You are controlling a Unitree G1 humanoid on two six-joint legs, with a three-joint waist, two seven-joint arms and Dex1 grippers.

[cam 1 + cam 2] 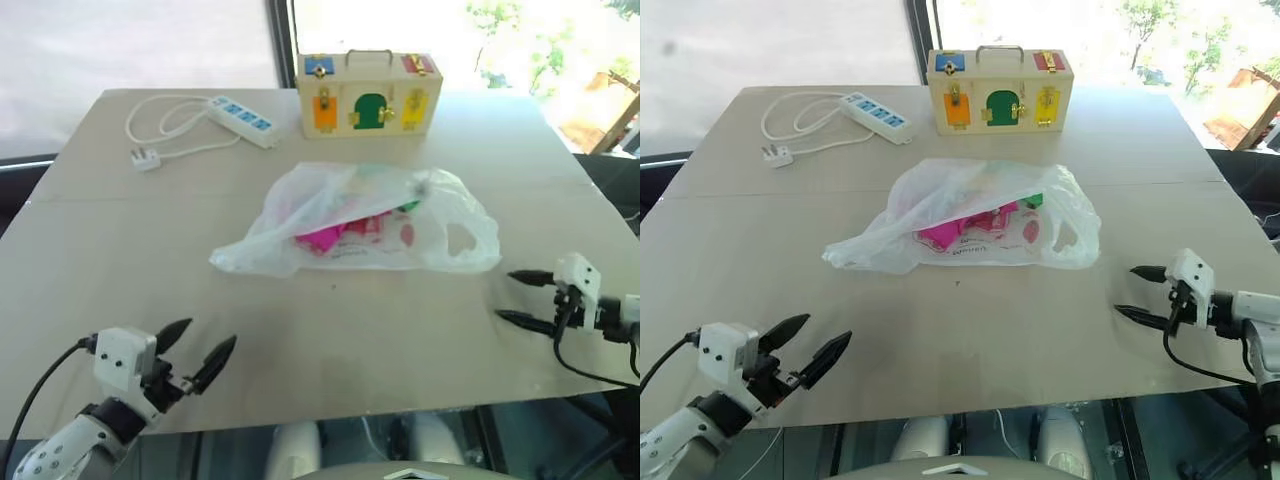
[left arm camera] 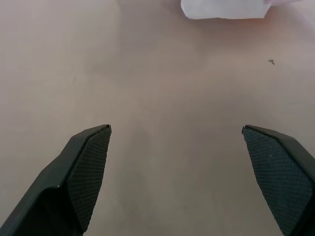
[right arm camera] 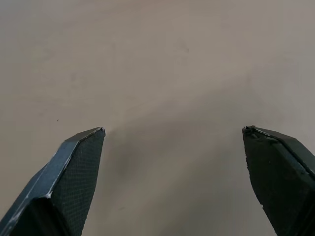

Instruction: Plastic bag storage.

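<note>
I see the plastic bag [image 1: 360, 222] lying crumpled in the middle of the table [image 1: 120, 250], with pink packets showing through it and a handle loop on its right end. My left gripper [image 1: 203, 348] sits low at the table's near left corner, angled forward toward the bag, its two black fingers spread wide with nothing between them. My right gripper [image 1: 518, 296] hangs by the table's right edge, pointing inward to the left, fingers likewise parted and empty. Both are well apart from the bag. Behind it stand a wooden lock box [image 1: 367, 95] and a white power strip [image 1: 240, 120].
</note>
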